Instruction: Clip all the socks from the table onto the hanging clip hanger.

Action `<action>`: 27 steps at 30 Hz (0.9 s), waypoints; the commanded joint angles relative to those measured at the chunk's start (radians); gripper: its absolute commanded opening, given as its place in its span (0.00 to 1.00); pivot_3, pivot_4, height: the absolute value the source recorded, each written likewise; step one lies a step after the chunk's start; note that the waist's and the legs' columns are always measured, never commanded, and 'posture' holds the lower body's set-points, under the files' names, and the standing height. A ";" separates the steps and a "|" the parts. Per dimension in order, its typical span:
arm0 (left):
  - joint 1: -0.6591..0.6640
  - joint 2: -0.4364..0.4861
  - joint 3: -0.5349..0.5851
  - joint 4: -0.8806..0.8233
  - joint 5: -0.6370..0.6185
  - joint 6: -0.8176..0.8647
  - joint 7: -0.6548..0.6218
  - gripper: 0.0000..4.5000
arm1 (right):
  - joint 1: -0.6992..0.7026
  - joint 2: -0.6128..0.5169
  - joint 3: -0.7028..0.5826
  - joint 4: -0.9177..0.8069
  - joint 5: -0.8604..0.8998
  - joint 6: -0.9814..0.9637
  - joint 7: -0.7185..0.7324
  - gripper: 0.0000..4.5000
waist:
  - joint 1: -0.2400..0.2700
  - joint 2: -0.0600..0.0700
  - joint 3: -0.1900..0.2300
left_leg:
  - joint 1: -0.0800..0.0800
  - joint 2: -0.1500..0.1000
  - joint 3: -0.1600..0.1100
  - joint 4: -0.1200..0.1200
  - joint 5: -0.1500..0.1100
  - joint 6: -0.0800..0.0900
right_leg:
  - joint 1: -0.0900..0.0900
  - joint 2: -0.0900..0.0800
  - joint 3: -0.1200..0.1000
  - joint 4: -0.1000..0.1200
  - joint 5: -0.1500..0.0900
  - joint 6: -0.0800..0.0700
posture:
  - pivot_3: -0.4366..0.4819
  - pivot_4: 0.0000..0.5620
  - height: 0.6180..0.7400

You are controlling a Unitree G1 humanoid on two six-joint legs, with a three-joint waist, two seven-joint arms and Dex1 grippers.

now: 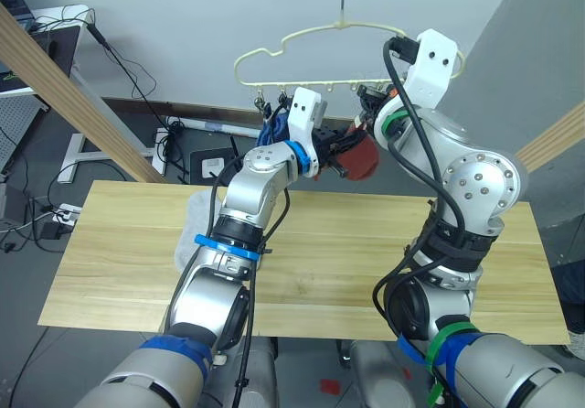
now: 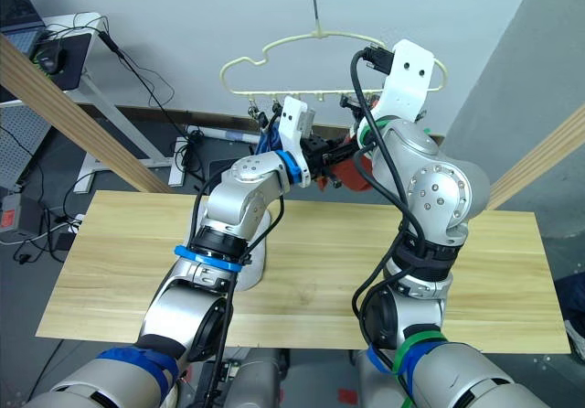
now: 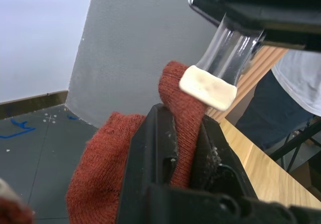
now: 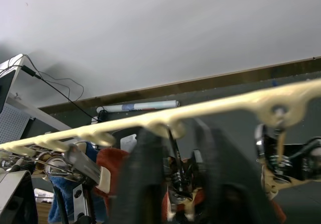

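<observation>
The pale-yellow clip hanger (image 1: 347,31) hangs by its hook above the table's (image 1: 119,252) far edge. My left gripper (image 1: 344,148) is raised under its row of clips and shut on a rust red sock (image 3: 100,184), whose top edge touches the pale pad of a clip (image 3: 208,87). My right gripper (image 4: 178,184) reaches the hanger bar from the right, with its fingers closed on a metal clip (image 4: 175,176). Blue socks (image 1: 271,130) hang from clips further left. A light grey sock (image 1: 195,214) lies on the table beside my left arm.
Slanted pale wooden poles (image 1: 73,97) of the frame run past the table's left and right (image 1: 558,138) sides. A desk with cables (image 1: 55,24) stands at the far left. A person (image 3: 296,93) stands off the table's right end.
</observation>
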 commanded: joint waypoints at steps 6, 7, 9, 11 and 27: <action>-0.020 -0.010 0.000 -0.060 -0.020 0.008 -0.012 0.14 | -0.031 0.091 0.011 -0.024 0.015 -0.017 -0.003 0.96 | 0.000 0.000 0.000 | 0.000 0.000 0.000 0.000 0.000 0.000 | 0.000 0.000 0.000 0.000 0.000 0.000 | 0.41 0.62 1.00; -0.019 -0.008 -0.001 -0.063 -0.021 0.012 -0.017 0.14 | -0.030 0.091 0.012 -0.025 0.015 -0.017 -0.002 0.96 | 0.000 0.000 0.000 | 0.000 0.000 0.000 0.000 0.000 0.000 | 0.000 0.000 0.000 0.000 0.000 0.000 | 0.41 0.62 1.00; -0.012 -0.001 -0.004 -0.075 -0.029 0.036 -0.029 0.14 | -0.027 0.087 0.012 -0.030 0.017 -0.013 0.001 0.96 | 0.000 0.000 0.000 | 0.000 0.000 0.000 0.000 0.000 0.000 | 0.000 0.000 0.000 0.000 0.000 0.000 | 0.41 0.61 1.00; -0.007 0.003 -0.001 -0.086 -0.034 0.061 -0.028 0.22 | -0.022 0.082 0.014 -0.036 0.020 -0.004 0.007 0.96 | 0.000 0.000 0.000 | 0.000 0.000 0.000 0.000 0.000 0.000 | 0.000 0.000 0.000 0.000 0.000 0.000 | 0.41 0.61 1.00; 0.182 0.120 -0.034 -0.425 -0.075 0.265 -0.053 0.93 | 0.160 -0.072 0.063 -0.281 0.096 0.297 0.247 0.96 | -0.001 0.000 0.000 | 0.000 0.001 0.000 0.001 0.000 0.000 | 0.000 0.000 0.000 0.001 0.000 0.000 | 0.41 0.58 1.00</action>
